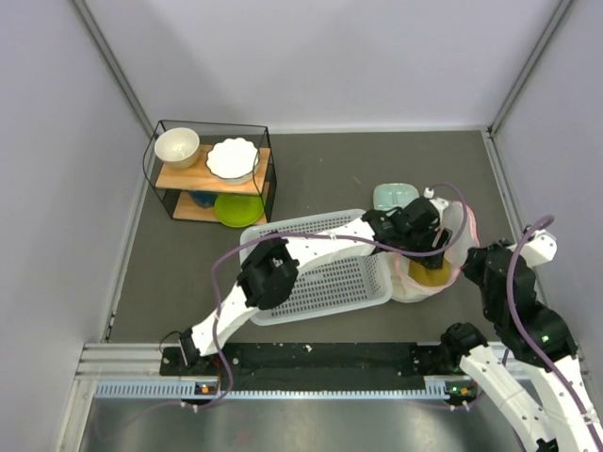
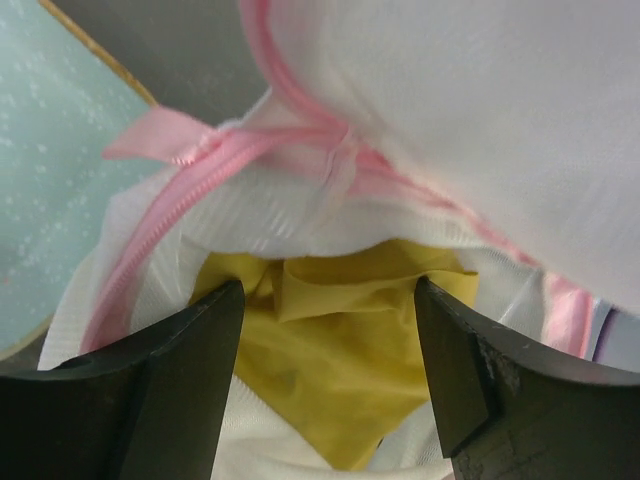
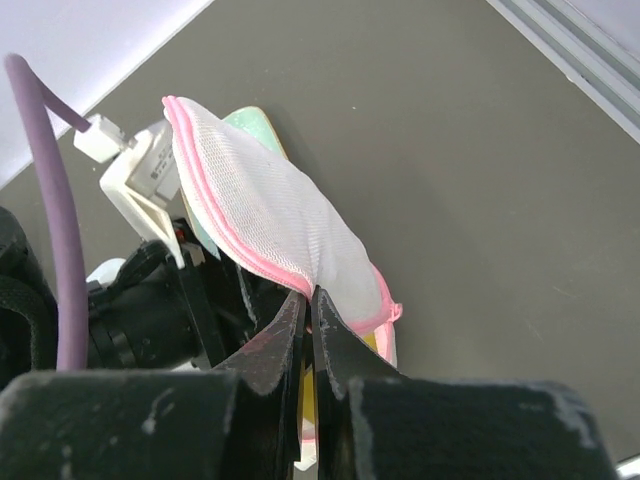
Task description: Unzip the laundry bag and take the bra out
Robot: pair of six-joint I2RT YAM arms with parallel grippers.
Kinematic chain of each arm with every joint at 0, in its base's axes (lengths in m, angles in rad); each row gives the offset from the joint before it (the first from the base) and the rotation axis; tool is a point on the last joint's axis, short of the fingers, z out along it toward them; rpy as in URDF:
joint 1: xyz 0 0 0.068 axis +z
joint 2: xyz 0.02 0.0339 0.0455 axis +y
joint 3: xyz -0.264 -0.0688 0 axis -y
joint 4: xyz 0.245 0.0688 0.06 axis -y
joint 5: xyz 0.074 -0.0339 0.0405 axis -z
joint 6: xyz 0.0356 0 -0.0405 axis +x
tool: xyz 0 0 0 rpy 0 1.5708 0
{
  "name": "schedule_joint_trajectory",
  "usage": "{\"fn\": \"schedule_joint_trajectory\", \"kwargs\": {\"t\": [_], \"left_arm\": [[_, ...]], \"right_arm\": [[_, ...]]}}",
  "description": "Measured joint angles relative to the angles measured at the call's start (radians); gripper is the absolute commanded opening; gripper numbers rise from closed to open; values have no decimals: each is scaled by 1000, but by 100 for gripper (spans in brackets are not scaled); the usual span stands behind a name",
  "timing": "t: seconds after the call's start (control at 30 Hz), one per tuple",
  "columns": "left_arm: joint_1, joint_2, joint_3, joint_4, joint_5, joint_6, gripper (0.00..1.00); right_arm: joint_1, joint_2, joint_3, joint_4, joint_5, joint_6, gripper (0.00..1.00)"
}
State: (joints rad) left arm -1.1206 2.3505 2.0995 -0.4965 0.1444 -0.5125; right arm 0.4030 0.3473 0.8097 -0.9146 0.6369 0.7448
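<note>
The laundry bag [image 1: 459, 247], white mesh with a pink zip rim, lies open to the right of the basket. Its upper flap [image 3: 262, 214] is held up by my right gripper [image 3: 311, 294], which is shut on the pink rim. The mustard-yellow bra [image 2: 335, 360] lies inside the open bag and also shows in the top view [image 1: 429, 275]. My left gripper [image 2: 328, 375] is open at the bag's mouth, its fingers on either side of the yellow fabric. In the top view the left gripper [image 1: 426, 247] is over the bag's opening. The pink zip [image 2: 190, 215] runs along the mesh edge.
A white perforated basket [image 1: 316, 282] lies under the left arm. A pale mint-green tray [image 1: 394, 196] sits behind the bag and shows in the left wrist view [image 2: 50, 180]. A wire rack with bowls [image 1: 209, 169] stands at the back left.
</note>
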Motion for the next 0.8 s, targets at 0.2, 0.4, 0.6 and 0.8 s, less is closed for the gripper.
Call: {"fn": "schedule_joint_trajectory", "kwargs": {"t": [0.2, 0.4, 0.6, 0.8], "left_arm": [[-11, 49, 75, 26, -50, -9, 64], [-23, 80, 100, 25, -56, -10, 0], [-9, 37, 40, 42, 48, -15, 0], [77, -98, -38, 46, 339, -85, 0]], "right_arm": [[0, 18, 0, 0, -14, 0, 0], [0, 19, 0, 0, -18, 0, 0], [0, 19, -1, 0, -8, 10, 0], [0, 21, -23, -2, 23, 43, 0]]}}
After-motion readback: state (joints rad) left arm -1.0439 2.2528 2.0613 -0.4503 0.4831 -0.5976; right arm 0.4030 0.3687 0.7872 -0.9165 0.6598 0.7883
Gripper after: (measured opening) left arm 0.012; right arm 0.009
